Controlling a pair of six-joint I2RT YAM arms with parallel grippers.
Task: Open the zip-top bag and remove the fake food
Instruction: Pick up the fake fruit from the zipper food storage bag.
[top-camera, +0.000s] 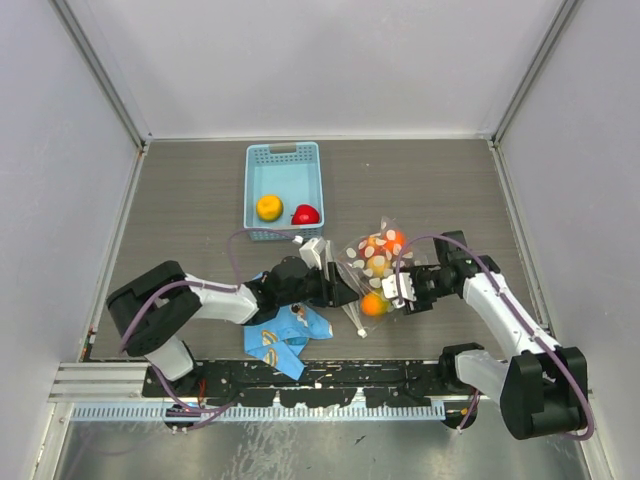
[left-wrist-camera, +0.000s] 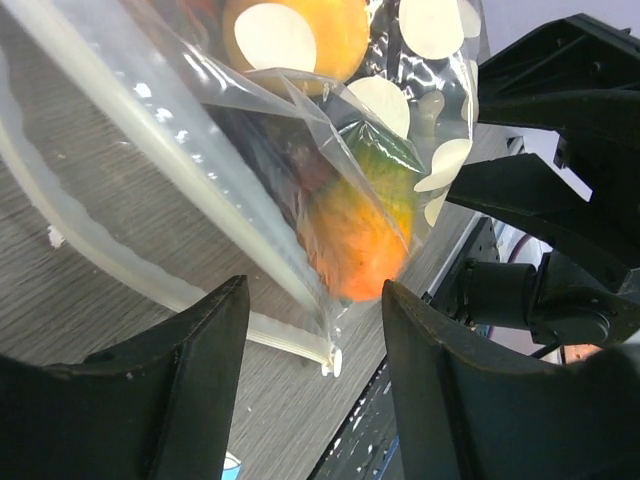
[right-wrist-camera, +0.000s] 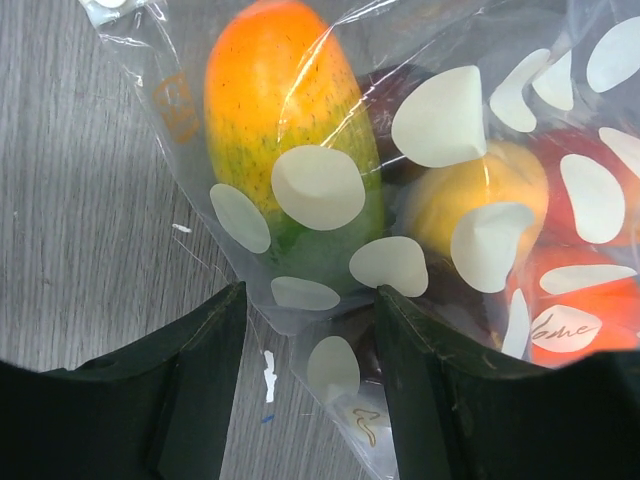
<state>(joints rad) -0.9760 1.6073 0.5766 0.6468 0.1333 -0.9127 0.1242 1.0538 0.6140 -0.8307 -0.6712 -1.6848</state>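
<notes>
On the near middle of the table (top-camera: 450, 190), the bag (top-camera: 372, 262) lies between the two claws, its zip strip (left-wrist-camera: 150, 130) pointing toward the near edge. The left claw (top-camera: 343, 288) sits at the bag's left side. Its wrist view shows the jaws wide apart, with the strip's end and a corner of film between them but nothing clamped. The right claw (top-camera: 393, 292) comes in from the right, also spread wide, with the dotted plastic and an orange-green piece (right-wrist-camera: 280, 130) bulging just ahead of its fingers.

Most of the food (top-camera: 380, 248) is inside the bag: a yellow piece (right-wrist-camera: 480, 190), a red one (right-wrist-camera: 590, 250) and something dark between them. Two pieces, one orange-yellow (top-camera: 269, 207) and one red (top-camera: 306, 214), lie in the basket (top-camera: 283, 150) near the far middle of the table. A blue cloth (top-camera: 285, 338) lies near the left arm.

In the left wrist view the strip seems to part into two bands that meet at the corner, so I judge the mouth open and the emptying under way. Neither claw has a hold now. The next move likely calls for one claw to pinch the film or strip and steady the bag. The other would then reach in for the orange-green piece nearest the mouth. The film is slack and slippery, so a grip on plastic alone may slide.
</notes>
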